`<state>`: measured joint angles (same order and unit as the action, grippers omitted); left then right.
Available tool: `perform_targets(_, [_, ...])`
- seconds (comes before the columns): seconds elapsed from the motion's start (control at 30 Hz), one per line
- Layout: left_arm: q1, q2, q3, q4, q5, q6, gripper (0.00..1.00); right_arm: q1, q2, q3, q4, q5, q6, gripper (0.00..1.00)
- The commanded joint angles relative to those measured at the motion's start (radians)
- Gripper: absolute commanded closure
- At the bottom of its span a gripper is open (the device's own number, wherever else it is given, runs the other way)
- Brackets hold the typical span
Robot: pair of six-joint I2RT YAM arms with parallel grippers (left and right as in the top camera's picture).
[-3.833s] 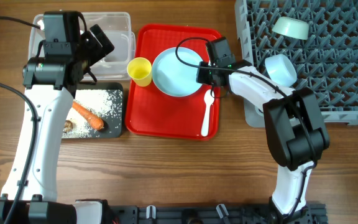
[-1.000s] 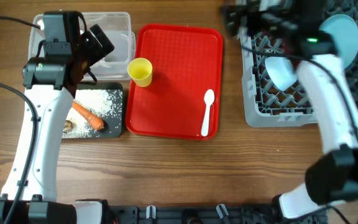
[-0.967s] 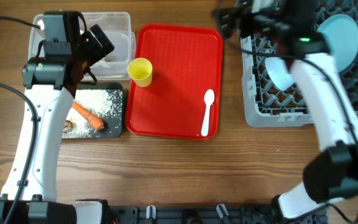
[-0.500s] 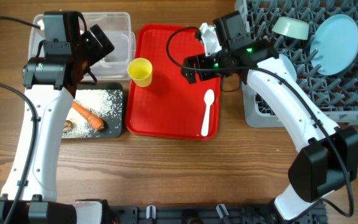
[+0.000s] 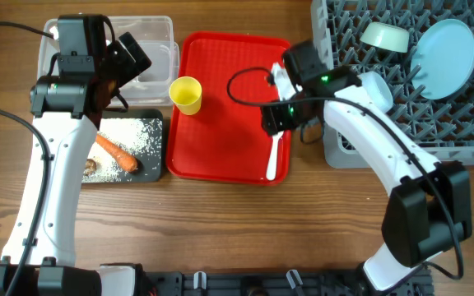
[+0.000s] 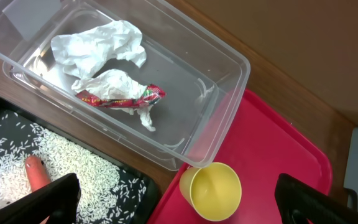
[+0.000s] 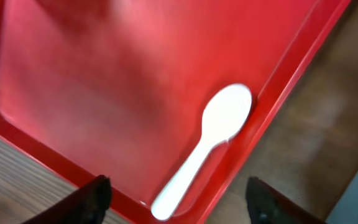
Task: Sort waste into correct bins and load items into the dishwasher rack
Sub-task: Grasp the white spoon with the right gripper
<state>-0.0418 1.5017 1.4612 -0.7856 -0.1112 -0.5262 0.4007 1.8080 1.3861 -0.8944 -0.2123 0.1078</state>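
The white spoon (image 5: 271, 160) lies along the right edge of the red tray (image 5: 220, 123). My right gripper (image 5: 276, 119) hovers over its bowl end. In the right wrist view the spoon (image 7: 204, 146) lies between my open right gripper (image 7: 179, 208), untouched. The yellow cup (image 5: 185, 94) stands upright at the tray's left edge. The blue plate (image 5: 443, 45), green bowl (image 5: 384, 35) and blue bowl (image 5: 374, 89) sit in the grey rack (image 5: 434, 123). My left gripper (image 6: 179, 211) hangs open and empty above the clear tub. The napkin (image 6: 98, 50) and red wrapper (image 6: 120, 96) lie in the clear tub (image 6: 222, 106).
The black tray (image 5: 151, 168) at the left holds rice (image 5: 134, 136), a carrot piece (image 5: 118, 154) and a brown scrap (image 5: 90, 167). The clear tub (image 5: 163, 37) stands just behind it. The rack borders the red tray's right side. Bare wooden table lies along the front.
My right arm swung from the rack back across the red tray and came down over the spoon, its jaws narrowing. The plate stands in the rack. The left arm has not moved.
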Motion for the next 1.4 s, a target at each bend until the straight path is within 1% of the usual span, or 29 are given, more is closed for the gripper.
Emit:
perform_targets(0.0, [0.006,0.000,-0.002,-0.001,-0.010,-0.006,0.00,0.028,0.013,-0.068,0.056,-0.007,0.028,0.32])
perform_targets(0.13, [0.006,0.000,-0.002,-0.001,-0.010,-0.006,0.00,0.078,0.037,-0.117,0.106,0.050,0.024,0.31])
perform_targets(0.27, [0.006,0.000,-0.002,-0.001,-0.010,-0.006,0.00,0.089,0.092,-0.134,0.144,0.060,0.026,0.31])
perform_targets(0.33, [0.006,0.000,-0.002,-0.001,-0.010,-0.006,0.00,0.089,0.122,-0.134,0.140,0.060,0.032,0.32])
perform_targets(0.43, [0.006,0.000,-0.002,-0.001,-0.010,-0.006,0.00,0.089,0.150,-0.134,0.134,0.094,0.082,0.33])
perform_targets(0.57, [0.006,0.000,-0.002,-0.001,-0.010,-0.006,0.00,0.089,0.168,-0.134,0.143,0.103,0.082,0.34])
perform_targets(0.63, [0.006,0.000,-0.002,-0.001,-0.010,-0.006,0.00,0.089,0.183,-0.134,0.143,0.127,0.084,0.35])
perform_targets(0.67, [0.006,0.000,-0.002,-0.001,-0.010,-0.006,0.00,0.089,0.195,-0.134,0.144,0.160,0.106,0.38])
perform_targets(0.7, [0.006,0.000,-0.002,-0.001,-0.010,-0.006,0.00,0.089,0.199,-0.134,0.147,0.172,0.109,0.44])
perform_targets(0.77, [0.006,0.000,-0.002,-0.001,-0.010,-0.006,0.00,0.089,0.201,-0.134,0.162,0.180,0.108,0.65])
perform_targets(0.8, [0.006,0.000,-0.002,-0.001,-0.010,-0.006,0.00,0.089,0.201,-0.134,0.170,0.184,0.108,0.68])
perform_targets(0.93, [0.006,0.000,-0.002,-0.001,-0.010,-0.006,0.00,0.089,0.201,-0.134,0.192,0.191,0.109,0.75])
perform_targets(1.07, [0.006,0.000,-0.002,-0.001,-0.010,-0.006,0.00,0.076,0.200,-0.126,0.207,0.190,0.101,0.91])
perform_targets(1.1, [0.006,0.000,-0.002,-0.001,-0.010,-0.006,0.00,0.074,0.197,-0.106,0.200,0.190,0.101,0.96])
perform_targets(1.27, [0.006,0.000,-0.002,-0.001,-0.010,-0.006,0.00,0.072,0.171,-0.021,0.148,0.191,0.064,0.96])
perform_targets(1.37, [0.006,0.000,-0.002,-0.001,-0.010,-0.006,0.00,0.070,0.117,0.018,0.129,0.190,0.053,0.96])
